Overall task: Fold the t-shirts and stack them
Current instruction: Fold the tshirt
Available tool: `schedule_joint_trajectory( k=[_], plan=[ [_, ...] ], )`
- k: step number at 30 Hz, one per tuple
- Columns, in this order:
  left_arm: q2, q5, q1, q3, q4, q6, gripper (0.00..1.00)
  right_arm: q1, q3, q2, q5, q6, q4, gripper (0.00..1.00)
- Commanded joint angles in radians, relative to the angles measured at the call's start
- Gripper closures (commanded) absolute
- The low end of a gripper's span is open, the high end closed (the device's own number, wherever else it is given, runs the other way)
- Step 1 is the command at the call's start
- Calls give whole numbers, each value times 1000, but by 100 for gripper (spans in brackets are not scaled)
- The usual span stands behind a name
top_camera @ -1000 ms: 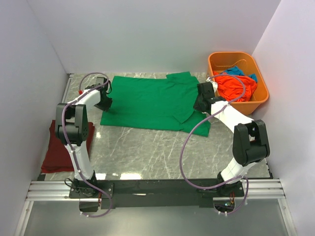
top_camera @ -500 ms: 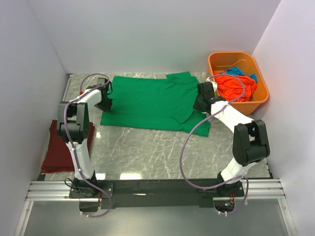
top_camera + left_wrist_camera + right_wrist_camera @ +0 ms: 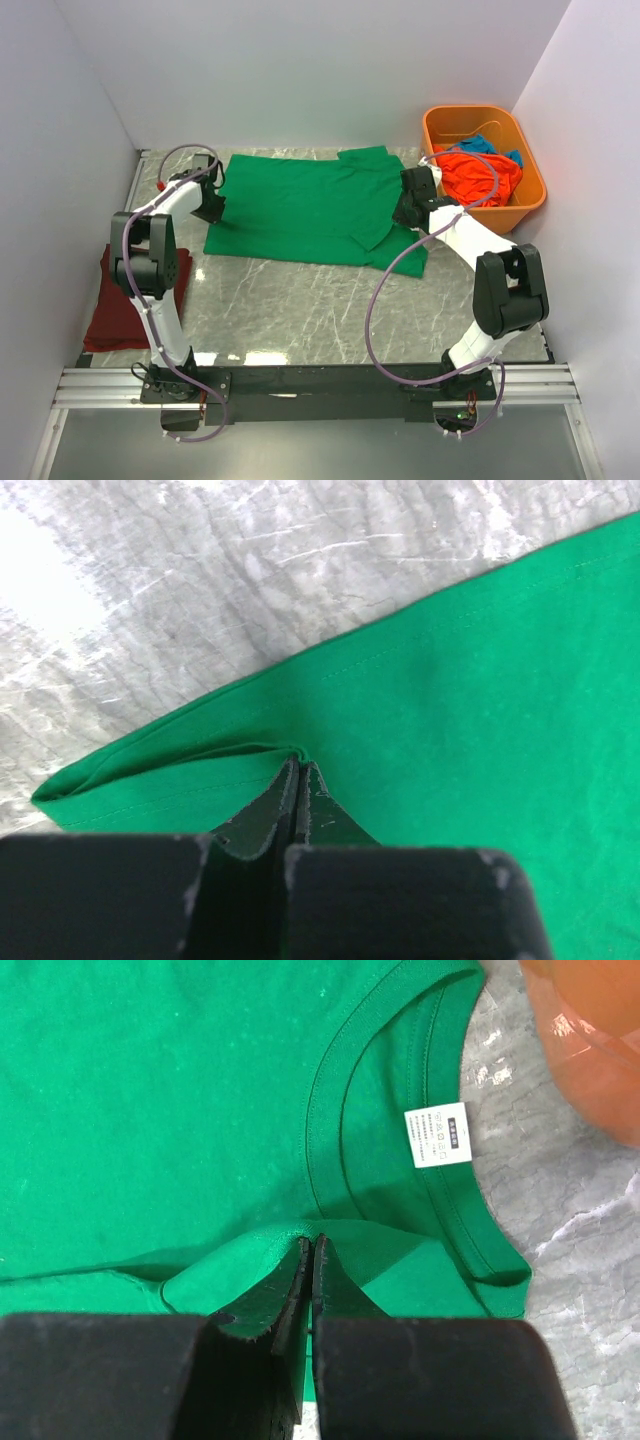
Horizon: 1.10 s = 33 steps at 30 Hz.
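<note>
A bright green t-shirt lies spread on the marble table. My left gripper is shut on its left hem; the wrist view shows the pinched green fold at the fingertips. My right gripper is shut on the shirt's right side beside the collar; the collar with its white label shows in the right wrist view. A folded dark red t-shirt lies at the left. An orange t-shirt and a blue one sit in the orange tub.
The orange plastic tub stands at the back right against the wall. White walls close in the left, back and right sides. The arm bases and a black rail sit along the near edge.
My left gripper has closed on the shirt's left edge. The right arm and the shirt look unchanged.
</note>
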<state>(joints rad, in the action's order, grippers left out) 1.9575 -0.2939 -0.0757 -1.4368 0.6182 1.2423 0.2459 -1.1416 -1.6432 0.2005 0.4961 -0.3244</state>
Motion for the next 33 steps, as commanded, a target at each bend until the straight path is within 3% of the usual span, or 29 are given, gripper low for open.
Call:
schedule_joint_trajectory(
  k=[1,20,33],
  plan=[
    [-54,-16,11,16,11,-3,99,-10,-24,59,28,-8,25,100],
    [-32,16,45,12,-18,-30,99,-19,-110,-7,56,-28,8,100],
    [-5,41,45,-7,-49,-49,99,-27,-84,-41,51,-24,25,100]
  ],
)
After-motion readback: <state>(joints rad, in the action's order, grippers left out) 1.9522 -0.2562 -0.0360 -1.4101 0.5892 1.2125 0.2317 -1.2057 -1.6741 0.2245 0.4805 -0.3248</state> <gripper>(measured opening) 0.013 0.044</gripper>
